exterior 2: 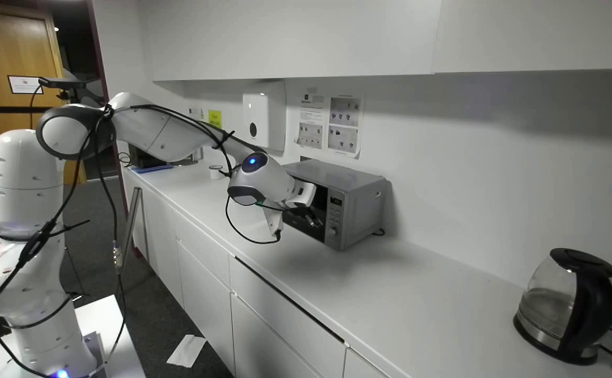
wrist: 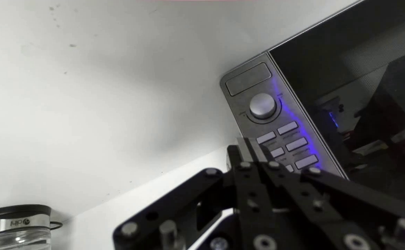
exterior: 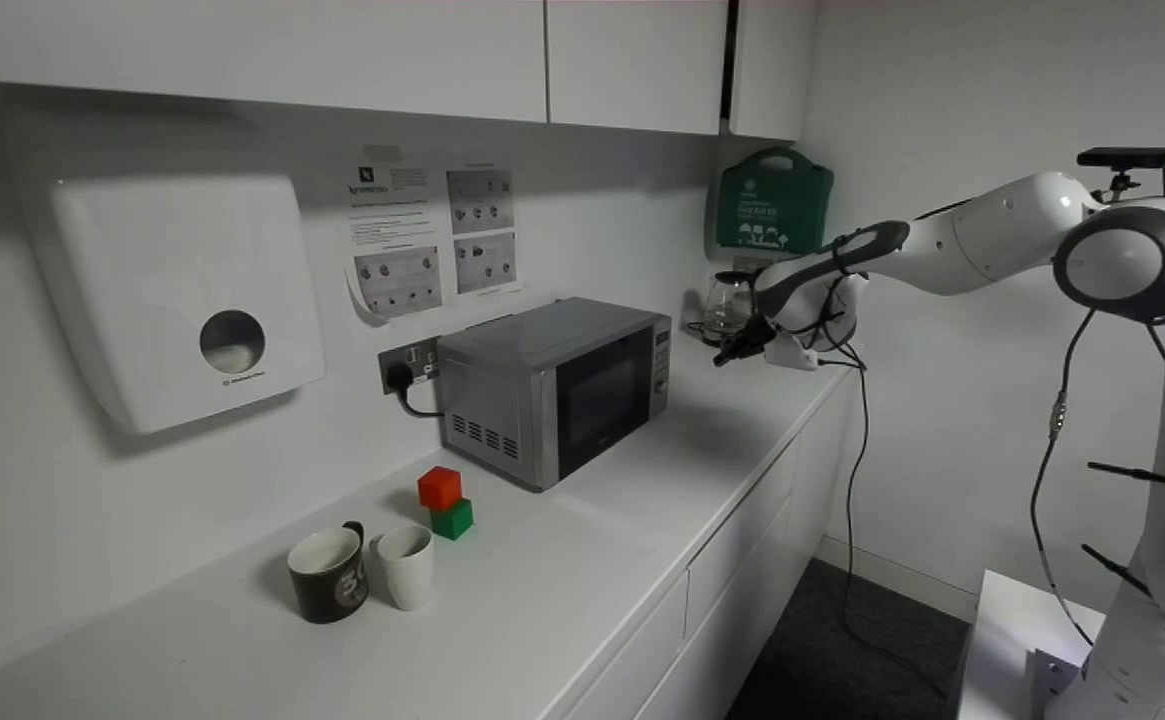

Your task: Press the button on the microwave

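Bench (exterior 2: 416, 294), long and white, carries the whole job, so I work from beside it, my arm (exterior 2: 153, 131) arching out over it. The microwave (exterior: 562, 390), my target, stands on it with its glass face turned toward my side, presumably so that whoever stands in front can work it. The kettle (exterior 2: 558, 310) sits well apart, past the control end, which I judge leaves me room to come in there. The control panel (wrist: 274, 127) shows aslant in the wrist view, so I take my jaws to be rolled rather than square to it. They hang near its face without touching, pressed together with nothing between them: a sensible stance, I think, since prodding wants one blunt tip, not a grasp. The knob (wrist: 262, 106) asks for turning, so I would avoid it. Smallest are the pale buttons (wrist: 296, 144), some partly hidden behind my jaws; which one is meant, I cannot tell.
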You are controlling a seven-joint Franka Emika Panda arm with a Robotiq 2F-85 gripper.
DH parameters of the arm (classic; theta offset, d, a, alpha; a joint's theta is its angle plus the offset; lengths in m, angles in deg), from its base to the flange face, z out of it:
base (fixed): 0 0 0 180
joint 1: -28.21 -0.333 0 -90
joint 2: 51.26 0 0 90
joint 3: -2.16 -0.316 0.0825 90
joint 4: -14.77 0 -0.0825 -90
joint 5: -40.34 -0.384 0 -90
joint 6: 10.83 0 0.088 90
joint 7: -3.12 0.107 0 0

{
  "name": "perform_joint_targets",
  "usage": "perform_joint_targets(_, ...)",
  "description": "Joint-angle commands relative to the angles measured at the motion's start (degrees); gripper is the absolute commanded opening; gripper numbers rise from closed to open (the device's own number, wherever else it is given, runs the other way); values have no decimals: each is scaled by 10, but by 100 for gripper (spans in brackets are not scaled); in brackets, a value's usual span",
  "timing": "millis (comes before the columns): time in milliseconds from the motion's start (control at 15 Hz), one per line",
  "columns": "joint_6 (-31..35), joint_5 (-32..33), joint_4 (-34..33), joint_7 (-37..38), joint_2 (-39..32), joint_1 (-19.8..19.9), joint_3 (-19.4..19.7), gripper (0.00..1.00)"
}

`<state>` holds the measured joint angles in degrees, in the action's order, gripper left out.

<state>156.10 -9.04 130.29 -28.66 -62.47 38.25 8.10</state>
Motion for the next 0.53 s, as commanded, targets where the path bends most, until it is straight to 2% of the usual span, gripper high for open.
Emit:
perform_joint_targets(0, -20, -22, 48, -92, 50, 17, -8, 0)
perform_joint_targets(200, -45, -7, 71, -124, 66, 20, 2, 0)
perform_joint_targets(467, -82, 36, 106, -130, 90, 22, 21, 0)
